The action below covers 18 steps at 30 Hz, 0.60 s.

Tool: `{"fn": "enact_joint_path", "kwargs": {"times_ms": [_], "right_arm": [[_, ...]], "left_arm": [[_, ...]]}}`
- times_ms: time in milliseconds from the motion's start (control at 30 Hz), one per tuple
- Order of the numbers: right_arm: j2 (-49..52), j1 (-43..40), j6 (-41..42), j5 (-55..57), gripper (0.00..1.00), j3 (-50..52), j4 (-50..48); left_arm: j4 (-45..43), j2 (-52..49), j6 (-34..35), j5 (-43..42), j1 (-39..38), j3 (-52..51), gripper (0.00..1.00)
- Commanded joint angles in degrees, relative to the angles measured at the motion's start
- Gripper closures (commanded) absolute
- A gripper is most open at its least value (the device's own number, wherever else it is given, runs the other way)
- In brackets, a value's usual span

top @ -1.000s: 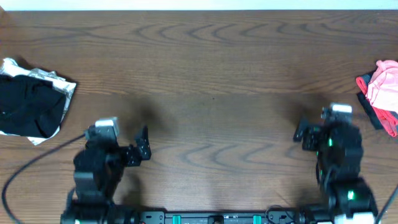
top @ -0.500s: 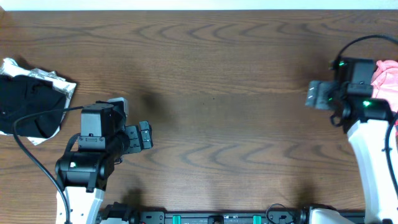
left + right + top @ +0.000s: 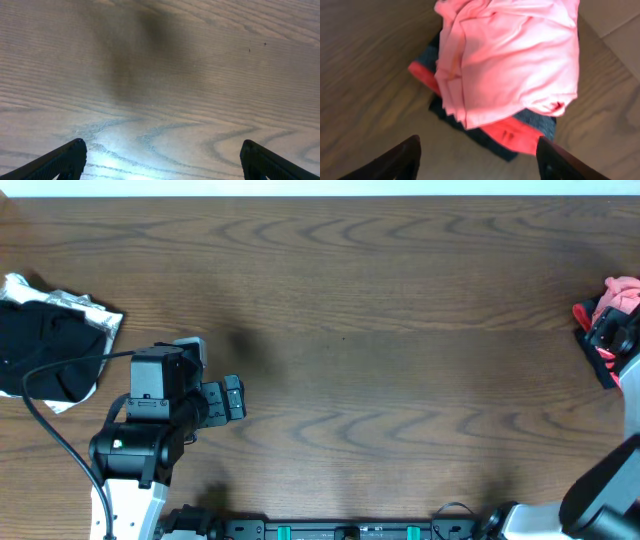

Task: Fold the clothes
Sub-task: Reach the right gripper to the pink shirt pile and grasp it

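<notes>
Overhead, only a scrap of the pink shirt [image 3: 625, 288] shows. It lies at the right edge of the table [image 3: 380, 300], cut off by the frame and partly covered by the dark wrist of the right arm. Its sleeves and neck cannot be picked out in either view. The right gripper [image 3: 477, 162] appears in its own camera only as two dark fingertips at the bottom corners. They are spread apart with nothing between them, on the near side of the pile and not touching it.

Under the shirt lie a red cloth [image 3: 517, 139] and a dark grey cloth [image 3: 447, 116], both poking out at its near and left edges. Well apart, at the left end of the table, a black garment [image 3: 45, 350] rests on a crumpled silvery sheet [image 3: 102, 328]. A black cable [image 3: 50, 430] loops past it to the left arm. The left gripper [image 3: 232, 398] hangs over bare wood at the near left, its fingers spread wide and holding nothing.

The shirt is a soft, thin, salmon-pink bundle on top of the pile, bunched into loose overlapping folds. A stitched hem runs along its left side, and the surface facing up is plain pink.
</notes>
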<state>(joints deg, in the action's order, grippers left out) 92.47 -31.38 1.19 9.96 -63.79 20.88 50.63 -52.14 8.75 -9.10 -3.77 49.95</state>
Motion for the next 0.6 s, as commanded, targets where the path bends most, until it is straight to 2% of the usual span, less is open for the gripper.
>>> {"fn": "enact_joint_path", "kwargs": {"times_ms": [0, 267, 567], "right_arm": [[3.21, -0.83, -0.46, -1.22, 0.29, -1.07, -2.34], [10.78, -0.85, -0.44, -0.52, 0.35, -1.07, -7.45], [12.66, -0.96, -0.44, 1.2, 0.39, -1.07, -12.5]], "left_arm": [[0.11, -0.24, -0.55, -0.79, 0.15, 1.4, 0.02], [0.11, -0.24, -0.55, -0.79, 0.15, 1.4, 0.02], [0.11, -0.24, -0.55, -0.79, 0.15, 1.38, 0.02]]}}
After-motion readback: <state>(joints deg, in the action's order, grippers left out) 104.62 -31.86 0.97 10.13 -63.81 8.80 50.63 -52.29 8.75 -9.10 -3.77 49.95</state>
